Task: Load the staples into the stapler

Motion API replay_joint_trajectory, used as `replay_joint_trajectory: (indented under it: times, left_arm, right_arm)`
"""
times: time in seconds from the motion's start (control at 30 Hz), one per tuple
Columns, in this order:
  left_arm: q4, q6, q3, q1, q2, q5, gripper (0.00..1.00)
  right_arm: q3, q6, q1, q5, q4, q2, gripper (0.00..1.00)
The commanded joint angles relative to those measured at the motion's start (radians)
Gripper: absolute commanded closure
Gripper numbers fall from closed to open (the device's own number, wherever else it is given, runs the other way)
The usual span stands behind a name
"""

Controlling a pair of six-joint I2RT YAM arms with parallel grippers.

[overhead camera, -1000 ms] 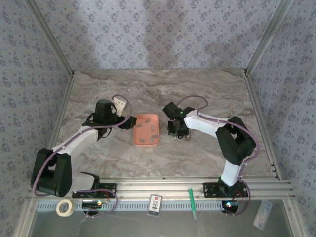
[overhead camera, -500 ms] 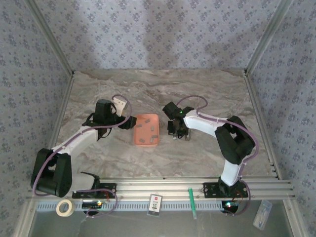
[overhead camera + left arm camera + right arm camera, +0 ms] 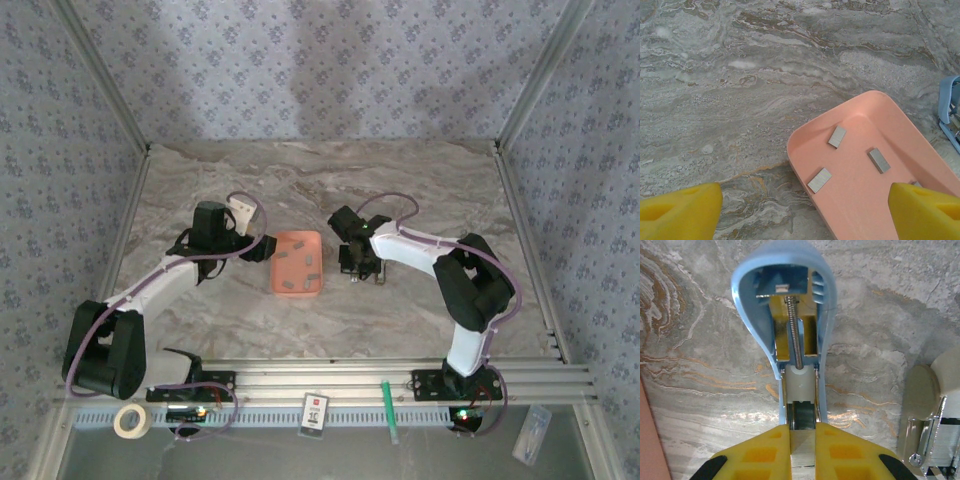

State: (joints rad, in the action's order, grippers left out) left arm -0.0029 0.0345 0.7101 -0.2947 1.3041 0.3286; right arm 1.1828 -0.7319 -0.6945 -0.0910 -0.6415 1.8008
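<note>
Hardly a twitch on the desk (image 3: 300,180) since a second ago: the left hand (image 3: 800,210) still gapes wide over the orange tray (image 3: 900,150), the right hand (image 3: 802,437) still clamped. Its wrist close-up reveals what the overhead can't: the stapler (image 3: 756,335) lying open just right of the tray, a staple strip (image 3: 802,460) pinched at its rail's end. The left wrist picks out loose staples (image 3: 837,136) in the tray.

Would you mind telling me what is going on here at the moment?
The stapler lies open on the table. The right gripper is shut on a silver metal piece at its rail; whether it is a staple strip is unclear. The left gripper hangs open over the orange tray's edge, where staples lie.
</note>
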Motion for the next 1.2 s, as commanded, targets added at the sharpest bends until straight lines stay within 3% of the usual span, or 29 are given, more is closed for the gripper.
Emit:
replay_joint_trajectory:
  times: [0.0,1.17]
  left_arm:
    - [0.003,0.015,0.030,-0.004,0.003,0.023,0.14]
    - [0.003,0.015,0.030,-0.006,0.000,0.026,0.14]
  right_arm:
    - [0.034,0.015,-0.008,-0.031,-0.061,0.037,0.85]
    - [0.047,0.037,-0.021,-0.071,-0.113,0.049,0.86]
